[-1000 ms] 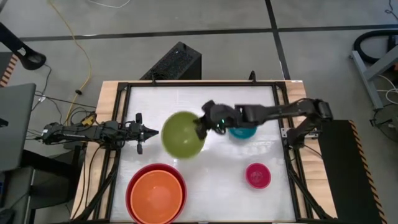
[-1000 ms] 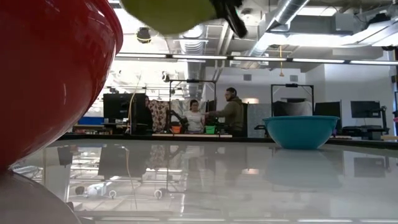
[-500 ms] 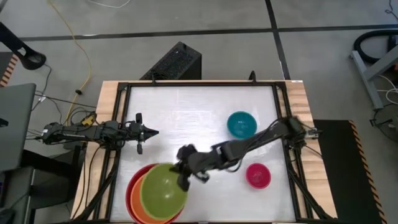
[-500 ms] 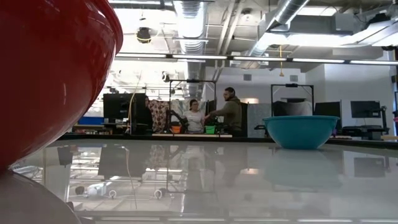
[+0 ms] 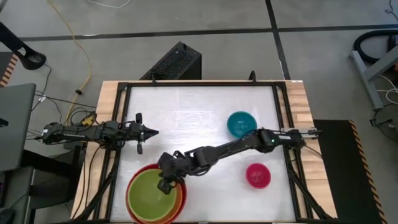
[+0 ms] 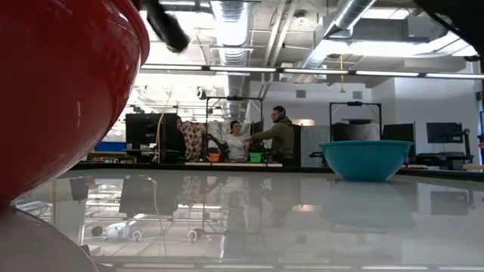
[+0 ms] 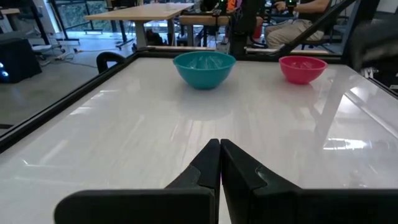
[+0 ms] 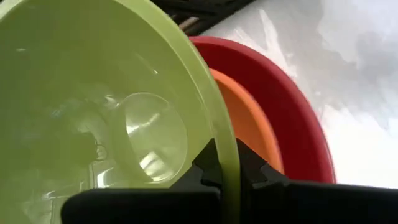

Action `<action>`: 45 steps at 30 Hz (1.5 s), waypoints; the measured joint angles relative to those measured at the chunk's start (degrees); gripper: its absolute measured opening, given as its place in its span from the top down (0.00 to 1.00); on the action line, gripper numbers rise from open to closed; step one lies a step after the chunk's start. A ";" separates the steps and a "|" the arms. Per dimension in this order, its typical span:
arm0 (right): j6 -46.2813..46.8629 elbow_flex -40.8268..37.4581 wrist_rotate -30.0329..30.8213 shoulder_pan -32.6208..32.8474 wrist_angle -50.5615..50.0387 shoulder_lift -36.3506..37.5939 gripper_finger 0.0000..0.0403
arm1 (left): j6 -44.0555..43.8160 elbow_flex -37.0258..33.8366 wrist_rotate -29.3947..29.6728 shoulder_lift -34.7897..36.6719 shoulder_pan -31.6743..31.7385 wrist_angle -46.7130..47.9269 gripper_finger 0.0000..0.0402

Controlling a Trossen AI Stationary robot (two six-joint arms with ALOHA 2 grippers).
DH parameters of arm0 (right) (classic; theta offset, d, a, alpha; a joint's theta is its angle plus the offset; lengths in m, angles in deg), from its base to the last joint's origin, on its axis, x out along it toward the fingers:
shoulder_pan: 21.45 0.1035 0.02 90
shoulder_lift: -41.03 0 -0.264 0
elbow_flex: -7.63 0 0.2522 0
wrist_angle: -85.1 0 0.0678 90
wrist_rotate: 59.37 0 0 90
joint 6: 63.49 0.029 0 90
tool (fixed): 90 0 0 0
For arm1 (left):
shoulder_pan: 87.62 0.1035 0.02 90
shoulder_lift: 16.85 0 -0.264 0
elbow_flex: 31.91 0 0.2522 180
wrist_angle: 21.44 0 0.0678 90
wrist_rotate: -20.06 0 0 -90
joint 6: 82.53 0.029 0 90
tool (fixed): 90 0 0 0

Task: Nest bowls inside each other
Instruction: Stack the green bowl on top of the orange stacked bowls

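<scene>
Since the frame a second earlier, the lime green bowl (image 5: 151, 195) had travelled from mid-table, where it hung in the air, to the near left corner, and was held just above the orange bowl (image 8: 249, 127), itself inside the red bowl (image 5: 134, 177). The right gripper (image 5: 165, 182) had followed it across and was pinched narrow on the green bowl's rim, one finger on each side of the wall. The teal bowl (image 5: 241, 124) and the magenta bowl (image 5: 257, 175) stood unmoved toward the table's right edge, apart from each other. The left gripper (image 5: 148, 132) waited at the left edge, unchanged, fingers pressed together and empty.
</scene>
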 joint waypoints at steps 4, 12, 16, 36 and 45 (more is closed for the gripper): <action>1.17 -0.86 -1.83 -0.56 -0.74 -1.12 0.95 | -0.02 0.00 0.02 0.00 0.02 0.00 1.00; 1.55 -0.73 -2.64 -0.19 -1.93 -1.87 0.95 | 0.00 0.00 0.00 0.04 0.00 0.00 1.00; 1.53 -0.73 -2.40 -0.36 -1.82 -1.87 0.95 | -0.01 -0.02 0.01 0.04 0.02 0.00 1.00; 0.91 -0.73 -1.06 -0.34 -4.11 -2.76 0.85 | -0.02 -0.02 0.02 0.04 0.00 0.00 1.00; 0.41 -0.73 -1.30 -0.78 -3.89 -2.32 0.73 | -0.02 -0.02 0.02 0.04 0.02 0.00 1.00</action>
